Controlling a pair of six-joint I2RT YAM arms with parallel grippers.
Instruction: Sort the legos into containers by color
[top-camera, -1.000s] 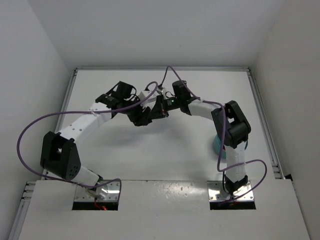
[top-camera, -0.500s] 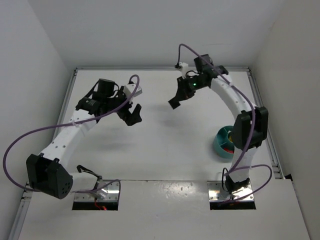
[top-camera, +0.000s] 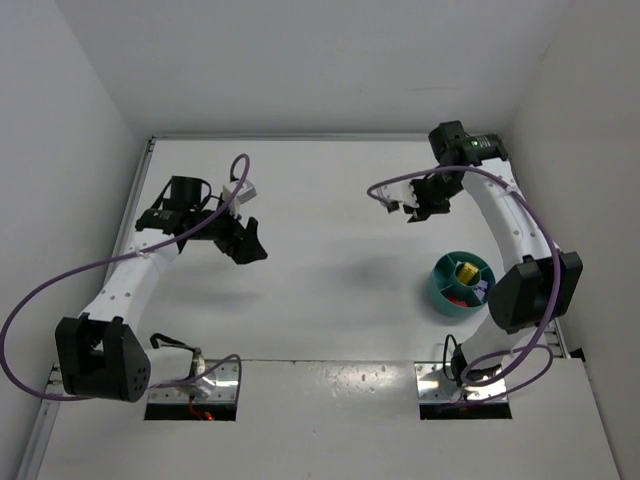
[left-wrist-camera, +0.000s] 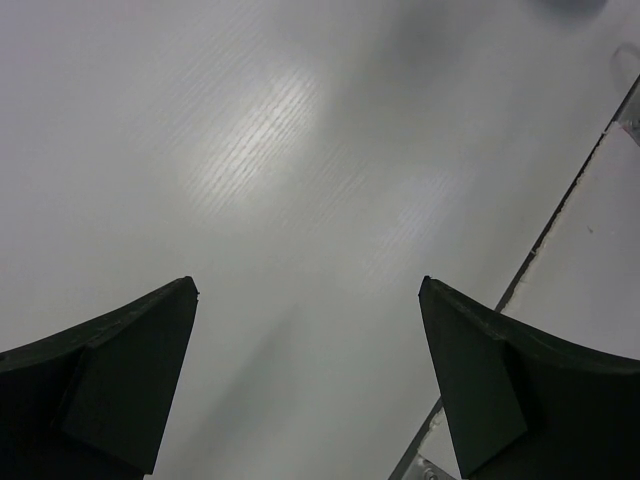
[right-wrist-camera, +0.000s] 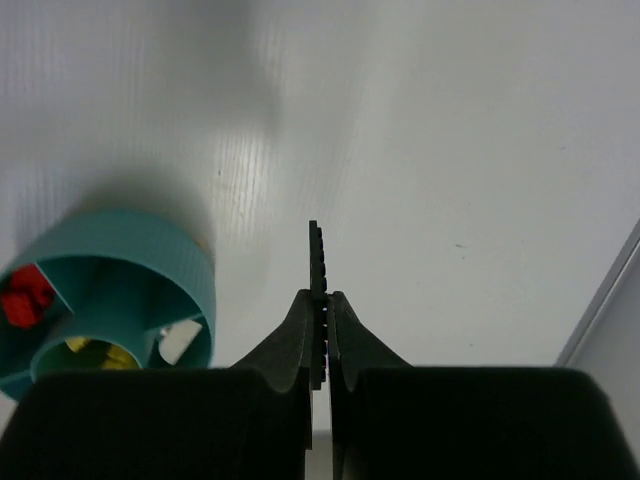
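- The teal bowl (top-camera: 436, 296) sits on the white table (top-camera: 330, 300); every place below is told from it.
- A yellow brick (top-camera: 465, 271) lies in the bowl's round middle cup. A red brick (top-camera: 458, 297) lies in the compartment on the cup's near side, and a lavender brick (top-camera: 483, 289) in the one to its right.
- The right wrist view also shows a cream-white brick (right-wrist-camera: 180, 340) in a compartment just beside the cup.
- Seen from above, the right arm's black elbow (top-camera: 535, 290) overlaps the bowl's right edge and hides that part of the rim.
- The right gripper (top-camera: 422, 208) hangs over the table on the bowl's far side, apart from it. Its jaws are pressed tight together and a thin black studded piece shows between them.
- In the right wrist view the gripper's own black body covers the nearest part of the bowl, so some compartments cannot be seen.
- The left gripper (top-camera: 243, 243) is well to the left of the bowl, across bare table. Its jaws are spread wide and hold nothing; only table shows between its fingers (left-wrist-camera: 120, 380).
- A purple cable (top-camera: 400, 181) arcs off the right arm, beyond the bowl.
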